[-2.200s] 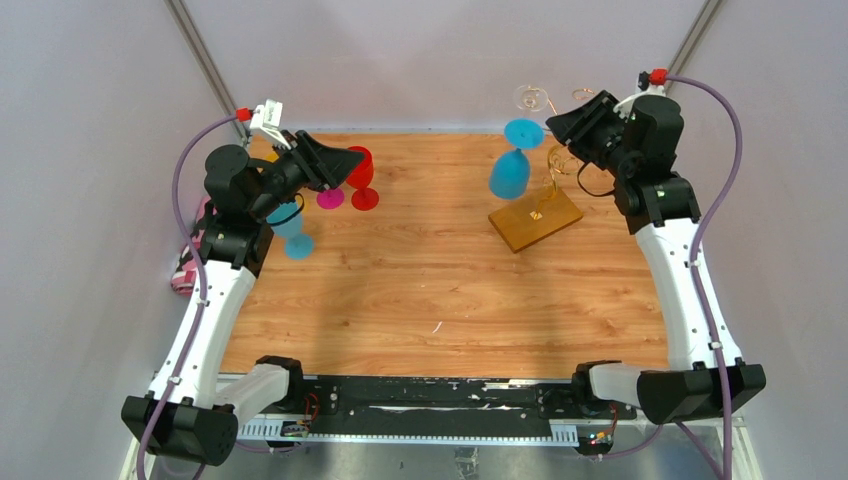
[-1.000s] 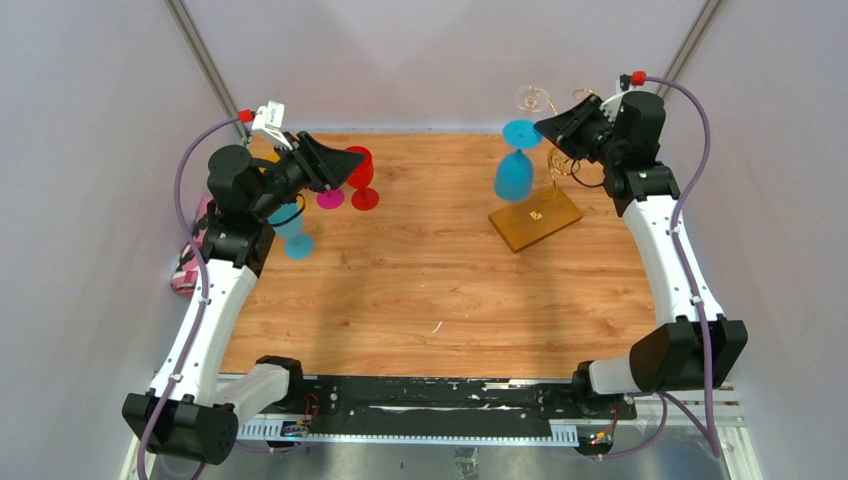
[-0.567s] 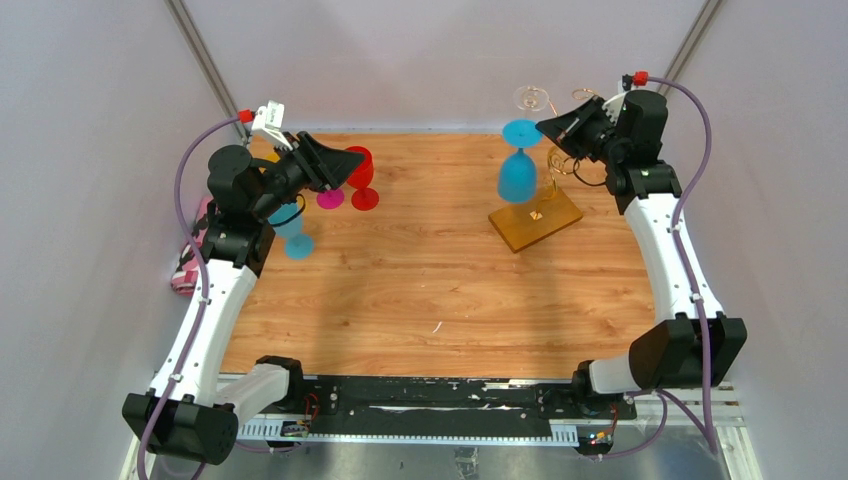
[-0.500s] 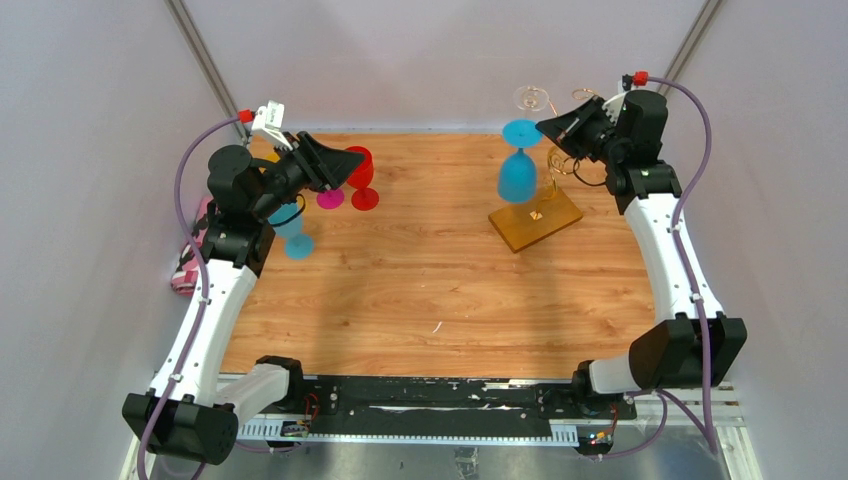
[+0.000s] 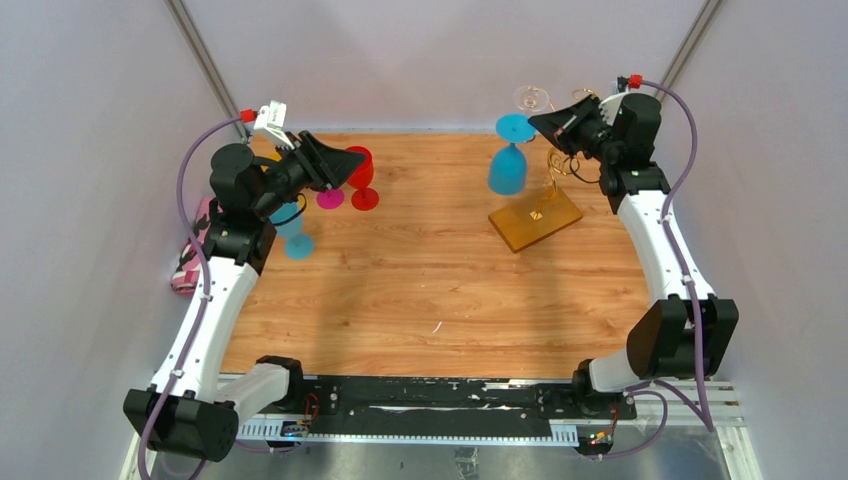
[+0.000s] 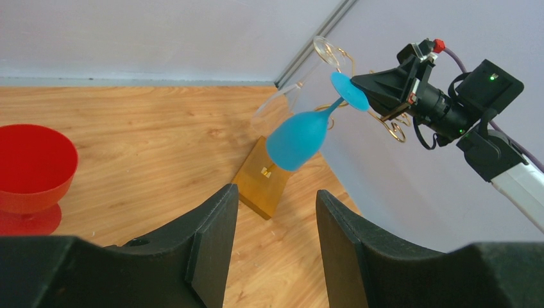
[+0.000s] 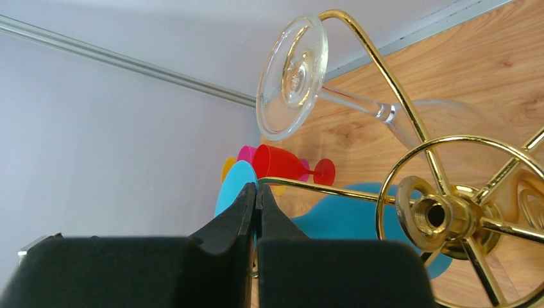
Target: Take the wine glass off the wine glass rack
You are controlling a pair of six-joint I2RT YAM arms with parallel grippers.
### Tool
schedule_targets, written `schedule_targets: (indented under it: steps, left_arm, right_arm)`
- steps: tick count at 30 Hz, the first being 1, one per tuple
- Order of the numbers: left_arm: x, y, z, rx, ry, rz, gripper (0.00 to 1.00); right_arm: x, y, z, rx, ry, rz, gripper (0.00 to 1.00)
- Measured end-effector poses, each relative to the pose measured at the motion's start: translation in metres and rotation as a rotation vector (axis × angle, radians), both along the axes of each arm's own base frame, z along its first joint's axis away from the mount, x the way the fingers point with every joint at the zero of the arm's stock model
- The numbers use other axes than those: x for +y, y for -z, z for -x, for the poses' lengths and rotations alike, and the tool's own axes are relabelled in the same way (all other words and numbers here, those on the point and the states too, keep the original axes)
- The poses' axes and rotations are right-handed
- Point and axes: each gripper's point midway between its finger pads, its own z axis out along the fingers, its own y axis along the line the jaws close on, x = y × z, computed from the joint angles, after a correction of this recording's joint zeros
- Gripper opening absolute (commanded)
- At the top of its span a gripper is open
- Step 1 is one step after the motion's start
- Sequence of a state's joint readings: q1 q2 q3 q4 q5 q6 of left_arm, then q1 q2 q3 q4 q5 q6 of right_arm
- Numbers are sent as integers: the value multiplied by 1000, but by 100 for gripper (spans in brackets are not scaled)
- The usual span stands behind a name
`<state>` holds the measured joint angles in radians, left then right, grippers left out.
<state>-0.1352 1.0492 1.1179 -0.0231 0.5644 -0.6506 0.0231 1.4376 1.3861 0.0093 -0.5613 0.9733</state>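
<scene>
Right gripper (image 5: 540, 118) fingers just came together and now pinch the foot rim of the blue wine glass (image 5: 508, 168) (thin disc, so the jaws look fully closed). The glass hangs upside down from the wine glass rack (image 5: 536, 218) near the far right corner of the table (image 5: 420, 290). Its bowl swung slightly left since the clamp, so pull-off looks started, foot seemingly still on the wire arm. Left gripper (image 6: 276, 199) fingers apart, empty, by the far left edge

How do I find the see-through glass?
Look at the far right of the wooden table, at the gold wire rack on a brown base. The clear wine glass hangs foot-up at its back. The blue wine glass beside it is coloured; this one is see-through.
</scene>
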Motion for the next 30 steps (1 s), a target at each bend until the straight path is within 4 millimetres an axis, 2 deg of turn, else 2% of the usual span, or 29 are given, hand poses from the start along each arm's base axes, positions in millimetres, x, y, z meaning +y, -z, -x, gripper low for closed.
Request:
schedule_targets:
  steps: [5, 12, 20, 24, 30]
  left_arm:
    - [0, 2, -1, 5, 0, -1, 53]
    - [0, 2, -1, 6, 0, -1, 52]
    - [0, 4, -1, 9, 0, -1, 52]
    - [0, 4, -1, 9, 0, -1, 52]
    - [0, 5, -2, 12, 0, -2, 52]
  right_arm:
    - [-4, -1, -3, -16, 14, -6, 0]
    - [-27, -7, -8, -42, 79, -3, 0]
    - [-38, -8, -10, -51, 109, -5, 0]
    - [-39, -5, -2, -45, 111, -12, 0]
    - [-37, -15, 19, -72, 101, -20, 0]
